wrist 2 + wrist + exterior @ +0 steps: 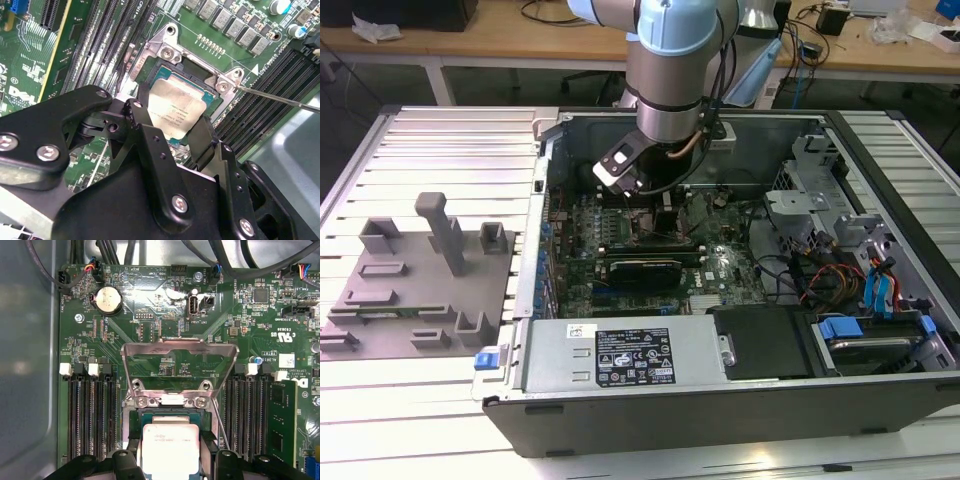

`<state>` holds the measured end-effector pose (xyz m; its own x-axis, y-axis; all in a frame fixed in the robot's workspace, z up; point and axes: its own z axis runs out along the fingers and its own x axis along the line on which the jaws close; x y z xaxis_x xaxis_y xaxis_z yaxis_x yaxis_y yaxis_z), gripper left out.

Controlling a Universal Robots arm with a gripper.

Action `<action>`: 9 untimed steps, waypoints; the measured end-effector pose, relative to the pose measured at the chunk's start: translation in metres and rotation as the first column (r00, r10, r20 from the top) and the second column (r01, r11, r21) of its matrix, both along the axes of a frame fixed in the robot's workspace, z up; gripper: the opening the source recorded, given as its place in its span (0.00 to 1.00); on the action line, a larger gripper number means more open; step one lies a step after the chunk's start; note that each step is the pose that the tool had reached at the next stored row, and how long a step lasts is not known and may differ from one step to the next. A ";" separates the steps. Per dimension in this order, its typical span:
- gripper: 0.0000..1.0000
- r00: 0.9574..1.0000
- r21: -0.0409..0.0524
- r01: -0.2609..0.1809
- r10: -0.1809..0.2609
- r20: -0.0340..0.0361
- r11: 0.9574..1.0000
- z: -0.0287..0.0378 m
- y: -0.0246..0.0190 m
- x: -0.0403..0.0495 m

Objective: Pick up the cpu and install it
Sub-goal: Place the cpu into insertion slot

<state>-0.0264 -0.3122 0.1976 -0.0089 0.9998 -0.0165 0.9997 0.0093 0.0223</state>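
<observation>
From the exterior view I see the grey and pale blue robot arm [670, 70] reaching down into the open black computer case [720, 410], with the grey plastic fixture plate [415, 255] on the exterior view's left. The wrist views take me closer. The black two-fingered gripper [171, 457] pinches the cpu [171, 442] by opposite edges, right over the silver metal socket frame [167, 50], just below the raised silver load plate [177, 360]. The chip is square and flat, with a pale silvery top and faint print. I can't tell if it's seated.
</observation>
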 end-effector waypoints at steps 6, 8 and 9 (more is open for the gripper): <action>0.55 1.000 0.000 0.000 0.000 0.000 1.000 -0.0001 -0.0002 0.0003; 0.55 1.000 0.000 0.000 0.000 0.000 1.000 0.0000 -0.0003 0.0002; 0.55 1.000 0.000 0.000 0.000 0.000 1.000 0.0000 -0.0004 0.0003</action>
